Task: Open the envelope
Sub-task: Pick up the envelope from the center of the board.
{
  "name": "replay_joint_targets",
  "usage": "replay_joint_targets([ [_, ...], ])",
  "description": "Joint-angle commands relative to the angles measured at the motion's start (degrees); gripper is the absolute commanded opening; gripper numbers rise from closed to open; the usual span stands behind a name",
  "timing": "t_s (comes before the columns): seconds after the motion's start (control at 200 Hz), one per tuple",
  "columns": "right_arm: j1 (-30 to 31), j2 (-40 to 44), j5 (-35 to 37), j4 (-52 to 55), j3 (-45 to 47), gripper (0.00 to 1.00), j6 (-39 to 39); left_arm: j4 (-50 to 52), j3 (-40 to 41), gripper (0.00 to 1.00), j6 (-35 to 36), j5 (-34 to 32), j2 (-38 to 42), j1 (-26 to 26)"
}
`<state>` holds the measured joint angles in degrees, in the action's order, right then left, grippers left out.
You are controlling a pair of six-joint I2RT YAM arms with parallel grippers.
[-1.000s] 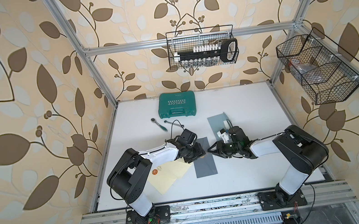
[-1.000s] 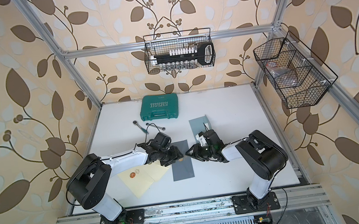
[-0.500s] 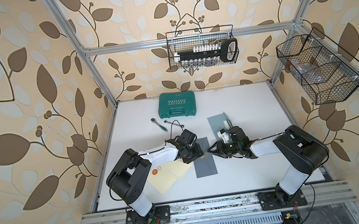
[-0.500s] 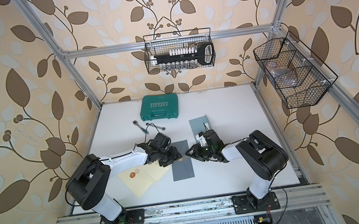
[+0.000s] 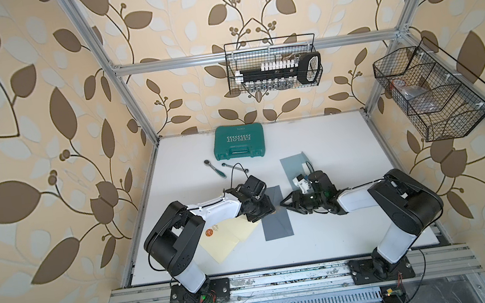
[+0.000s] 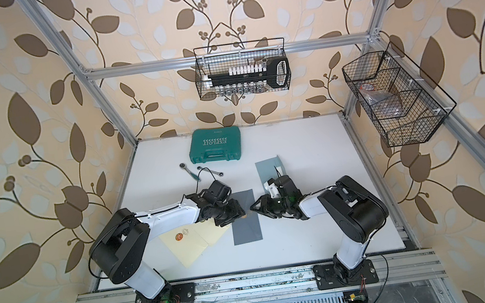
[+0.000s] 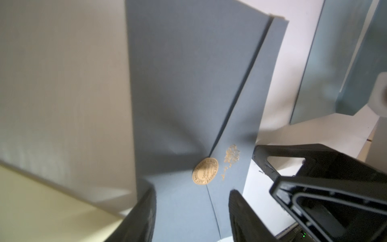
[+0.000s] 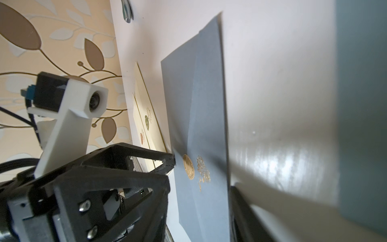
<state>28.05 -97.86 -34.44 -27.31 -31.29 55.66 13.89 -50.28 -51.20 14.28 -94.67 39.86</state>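
A dark grey envelope [image 5: 278,223] [image 6: 247,229] lies flat mid-table, its pointed flap [image 7: 188,83] down with a round gold seal [image 7: 205,171] [image 8: 188,167] at the tip. My left gripper [image 5: 267,211] [image 7: 190,194] hovers low at the envelope's left edge, open, its jaws straddling the paper just short of the seal. From the opposite side, my right gripper [image 5: 284,206] [image 8: 201,209] reaches the envelope's right edge, also open and holding nothing. One fingertip of the left gripper [image 8: 169,162] nearly touches the paper beside the seal.
Two cream envelopes [image 5: 230,234] lie overlapped left of the grey one, under the left arm. A blue-grey envelope [image 5: 296,165] sits behind the right wrist. Farther back are a green tool case [image 5: 240,146], a ratchet [image 5: 214,168] and a spanner [image 5: 235,166]. Wire baskets [image 5: 272,64] hang on the walls.
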Motion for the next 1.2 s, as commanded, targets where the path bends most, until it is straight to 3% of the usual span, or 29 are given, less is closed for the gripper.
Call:
replay_joint_targets([
  [0.0, 0.0, -1.7, -0.3, 1.6, -0.4, 0.47, -0.2, 0.6, 0.6, 0.57, 0.7, -0.9, -0.8, 0.7],
  [0.69, 0.7, -2.3, -2.0, -1.4, -0.4, 0.45, 0.8, -1.8, 0.4, 0.55, 0.4, 1.1, -3.1, 1.3],
  [1.195, 0.6, -1.8, -0.4, 0.7, -0.4, 0.41, 0.3, 1.9, 0.6, 0.56, 1.5, -4.9, 3.8, 1.5],
])
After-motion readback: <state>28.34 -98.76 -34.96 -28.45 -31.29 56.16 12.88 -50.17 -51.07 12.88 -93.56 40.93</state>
